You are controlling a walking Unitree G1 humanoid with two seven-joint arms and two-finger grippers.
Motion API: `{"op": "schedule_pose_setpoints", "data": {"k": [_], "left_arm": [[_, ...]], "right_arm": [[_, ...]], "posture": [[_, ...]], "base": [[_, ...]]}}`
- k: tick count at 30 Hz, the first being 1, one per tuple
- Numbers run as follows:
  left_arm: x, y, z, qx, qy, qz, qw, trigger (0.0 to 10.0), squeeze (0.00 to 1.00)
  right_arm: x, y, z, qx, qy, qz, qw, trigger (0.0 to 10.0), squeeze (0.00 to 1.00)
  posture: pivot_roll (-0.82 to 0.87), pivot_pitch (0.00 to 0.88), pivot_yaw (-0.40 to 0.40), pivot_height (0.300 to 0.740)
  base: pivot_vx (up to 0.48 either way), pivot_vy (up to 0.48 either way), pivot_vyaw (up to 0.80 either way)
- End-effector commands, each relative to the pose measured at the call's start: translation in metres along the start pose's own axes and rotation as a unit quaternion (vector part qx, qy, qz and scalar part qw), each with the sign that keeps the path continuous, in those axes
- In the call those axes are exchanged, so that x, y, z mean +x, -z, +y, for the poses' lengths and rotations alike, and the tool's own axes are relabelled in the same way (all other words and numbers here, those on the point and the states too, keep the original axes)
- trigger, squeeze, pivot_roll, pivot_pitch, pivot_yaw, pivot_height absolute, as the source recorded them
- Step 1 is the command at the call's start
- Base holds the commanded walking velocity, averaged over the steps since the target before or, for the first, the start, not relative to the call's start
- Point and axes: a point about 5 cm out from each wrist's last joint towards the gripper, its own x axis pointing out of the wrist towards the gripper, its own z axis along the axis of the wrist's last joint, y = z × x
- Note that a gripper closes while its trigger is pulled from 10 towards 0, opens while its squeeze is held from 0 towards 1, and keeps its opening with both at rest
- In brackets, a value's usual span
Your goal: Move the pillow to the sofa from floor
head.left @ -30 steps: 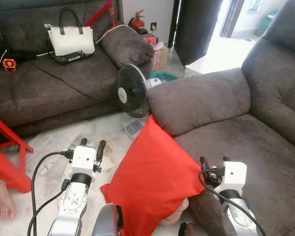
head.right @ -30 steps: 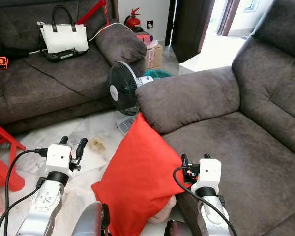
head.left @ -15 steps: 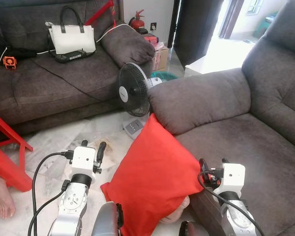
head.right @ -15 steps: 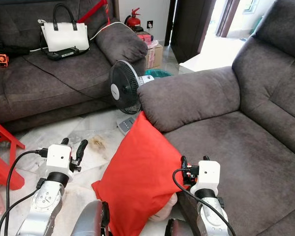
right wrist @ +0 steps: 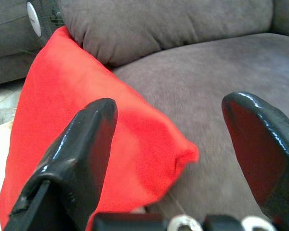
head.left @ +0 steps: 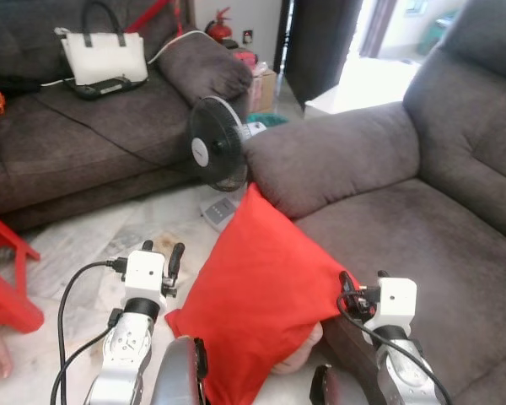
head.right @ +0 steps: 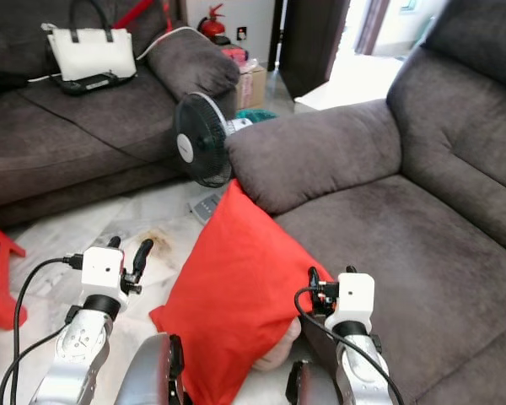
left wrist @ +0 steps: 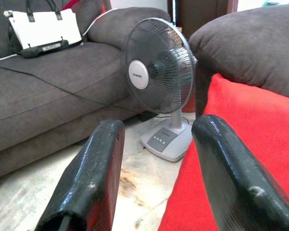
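At the frame's lower centre, the soft, light red pillow (head.left: pixel 257 299) is flanked by the open left pincer (head.left: pixel 161 251) and open right pincer (right wrist: pixel 173 144), its corner judged the best hold.

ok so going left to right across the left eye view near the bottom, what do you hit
red stool → left gripper → red pillow → right gripper → sofa seat
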Motion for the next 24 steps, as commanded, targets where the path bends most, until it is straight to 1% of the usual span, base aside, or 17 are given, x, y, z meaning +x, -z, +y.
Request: {"op": "schedule_pose_setpoints", "data": {"k": [1, 5, 10, 12, 16, 24], "left_arm": [[-0.0001, -0.0004, -0.0021, -0.001, 0.004, 0.003, 1.000, 10.0, 0.00], [0.0005, -0.0014, -0.0034, -0.004, 0.007, 0.002, 1.000, 10.0, 0.00], [0.0011, -0.0014, -0.0032, -0.004, 0.009, 0.004, 1.000, 10.0, 0.00], [0.0011, -0.0015, -0.0021, -0.006, 0.009, 0.004, 1.000, 10.0, 0.00], [0.0005, -0.0008, 0.0001, -0.006, 0.003, 0.007, 1.000, 10.0, 0.00], [0.0008, -0.0007, 0.0006, -0.009, 0.004, 0.008, 1.000, 10.0, 0.00]], "right_arm": [[0.0001, -0.0065, -0.0025, 0.000, 0.004, -0.013, 1.000, 10.0, 0.00], [0.0003, -0.0077, -0.0022, 0.001, 0.003, -0.016, 1.000, 10.0, 0.00], [0.0005, -0.0078, 0.0002, -0.009, -0.005, -0.016, 1.000, 10.0, 0.00], [-0.0003, -0.0089, 0.0016, -0.014, -0.010, -0.020, 1.000, 10.0, 0.00], [-0.0008, -0.0088, 0.0021, -0.008, -0.008, -0.019, 1.000, 10.0, 0.00], [-0.0008, -0.0082, 0.0023, 0.000, -0.005, -0.017, 1.000, 10.0, 0.00]], "posture": [[0.05, 0.047, -0.044, 0.545], [0.05, 0.046, -0.044, 0.545], [0.05, 0.047, -0.045, 0.545], [0.05, 0.048, -0.046, 0.545], [0.05, 0.049, -0.046, 0.545], [0.06, 0.048, -0.047, 0.545]], "base": [[0.000, 0.000, 0.00], [0.000, 0.000, 0.00], [0.000, 0.000, 0.00], [0.274, 0.000, 0.20], [0.350, 0.000, 0.80], [0.376, 0.000, 0.00]]}}
